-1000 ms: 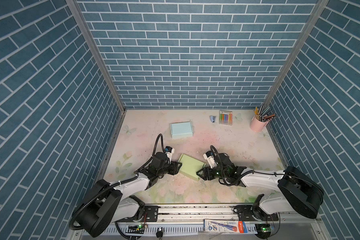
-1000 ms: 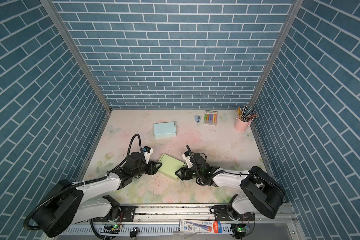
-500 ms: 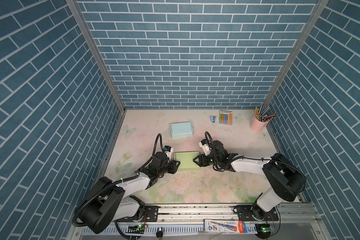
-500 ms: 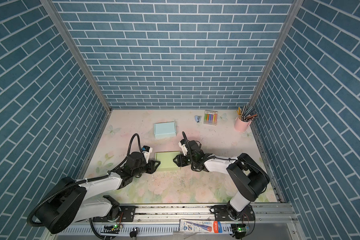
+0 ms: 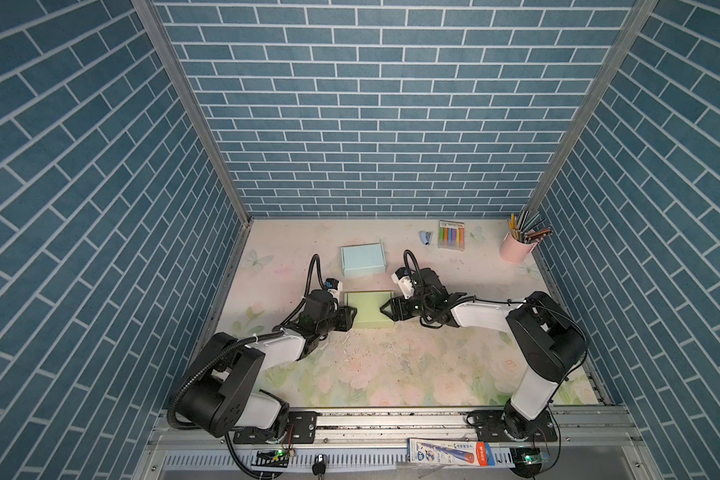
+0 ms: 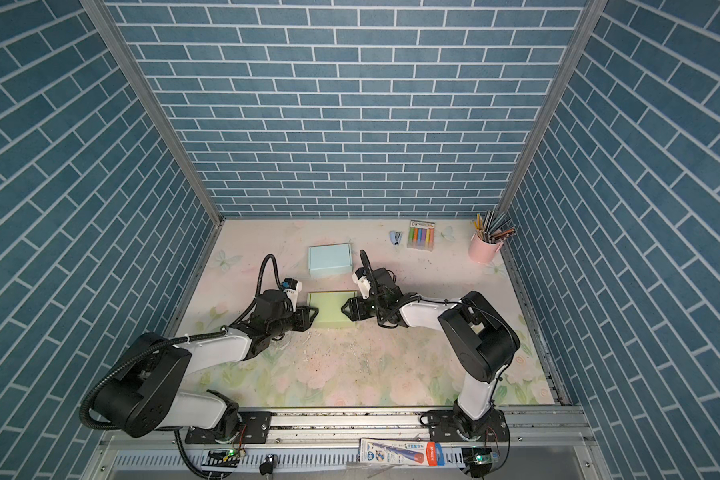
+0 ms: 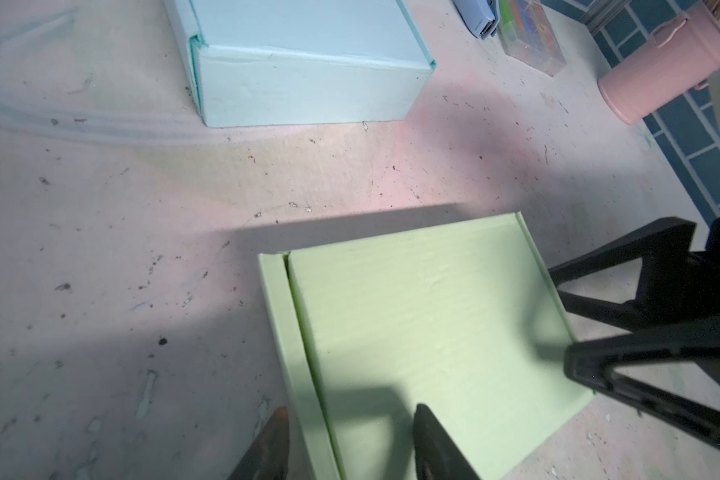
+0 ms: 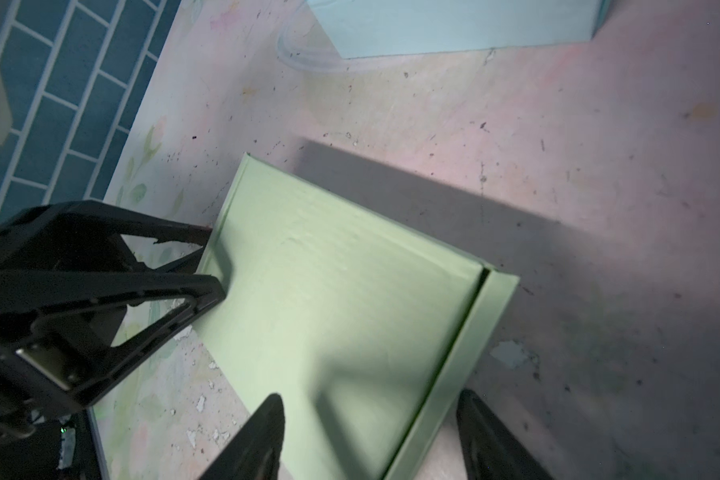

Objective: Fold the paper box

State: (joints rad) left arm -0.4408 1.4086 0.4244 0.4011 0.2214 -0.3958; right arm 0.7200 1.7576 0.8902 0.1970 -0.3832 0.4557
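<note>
The light green paper box [image 5: 368, 311] [image 6: 332, 311] lies flat and square to the table between both arms, lid down. A narrow strip runs along one side of it [image 7: 425, 332] [image 8: 350, 299]. My left gripper [image 5: 351, 318] [image 6: 314, 318] [image 7: 350, 419] is open at the box's left end. It straddles that strip, with one finger over the table and one over the lid. My right gripper [image 5: 385, 309] [image 6: 346, 309] [image 8: 371, 401] is open at the right end, also straddling the box's edge. Each wrist view shows the other gripper across the box [image 7: 562, 320] [image 8: 215, 262].
A closed light blue box [image 5: 363, 259] [image 6: 330, 259] [image 7: 308, 62] sits just behind the green one. At the back right stand a pink cup of pencils [image 5: 516, 249] [image 6: 484, 249], a marker pack [image 5: 451, 235] and a small stapler [image 5: 425, 237]. Paper crumbs dot the mat.
The green box has turned from a diagonal lie to square with the table and shifted slightly back. My right gripper moved back and left with it. Its jaws have widened a little, while my left jaws have narrowed.
</note>
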